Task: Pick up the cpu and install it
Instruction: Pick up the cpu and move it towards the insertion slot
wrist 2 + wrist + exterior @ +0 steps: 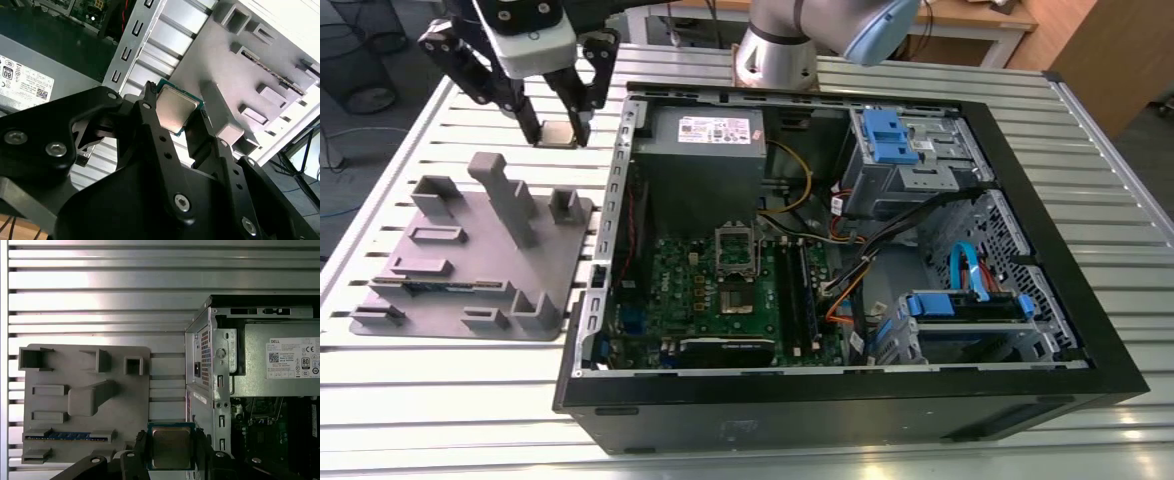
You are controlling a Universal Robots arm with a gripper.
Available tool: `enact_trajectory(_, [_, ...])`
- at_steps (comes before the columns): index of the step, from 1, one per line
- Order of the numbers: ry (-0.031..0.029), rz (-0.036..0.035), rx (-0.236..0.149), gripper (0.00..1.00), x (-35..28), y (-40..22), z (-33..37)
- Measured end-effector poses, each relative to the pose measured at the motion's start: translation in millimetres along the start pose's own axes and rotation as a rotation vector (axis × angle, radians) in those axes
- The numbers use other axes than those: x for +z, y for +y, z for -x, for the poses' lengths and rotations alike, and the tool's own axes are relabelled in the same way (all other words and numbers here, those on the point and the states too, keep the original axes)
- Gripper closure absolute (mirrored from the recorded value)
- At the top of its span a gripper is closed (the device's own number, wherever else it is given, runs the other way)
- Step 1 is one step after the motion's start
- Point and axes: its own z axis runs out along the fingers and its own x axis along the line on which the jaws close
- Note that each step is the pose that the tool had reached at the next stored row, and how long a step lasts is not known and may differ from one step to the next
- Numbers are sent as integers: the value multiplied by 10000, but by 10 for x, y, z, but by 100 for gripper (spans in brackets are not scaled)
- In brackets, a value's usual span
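The cpu (558, 134) is a small square chip with a shiny metal top, held in the air between the black fingers of my gripper (555, 133). In both wrist views the cpu (175, 109) (170, 446) sits clamped between the fingertips, its green edge showing. It hangs above the slatted table between the grey tray (467, 250) and the open computer case (854, 250), at the exterior view's upper left. The motherboard's socket frame (736, 250) lies inside the case, well to the right and nearer the camera.
The grey tray (85, 400) has several upright blocks and a blue memory stick (67, 436) in a slot. A grey power supply (700, 135) stands inside the case near the gripper. Cables and blue drive brackets (967, 305) crowd the case's right side.
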Motion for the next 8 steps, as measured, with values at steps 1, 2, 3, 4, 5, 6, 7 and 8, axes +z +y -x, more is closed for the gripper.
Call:
enact_trajectory(1, [-1,1,0,53,1,1,24])
enact_trajectory(2, [0,0,0,53,5,6,199])
enact_trajectory(3, [0,0,0,53,6,6,208])
enact_trajectory(4, [0,0,0,53,6,6,213])
enact_trajectory(5, [0,0,0,53,6,6,217])
enact_trajectory(6, [0,1,0,53,6,6,222])
enact_trajectory(7, [0,0,0,53,6,7,226])
enact_trajectory(8, [0,1,0,53,7,7,230])
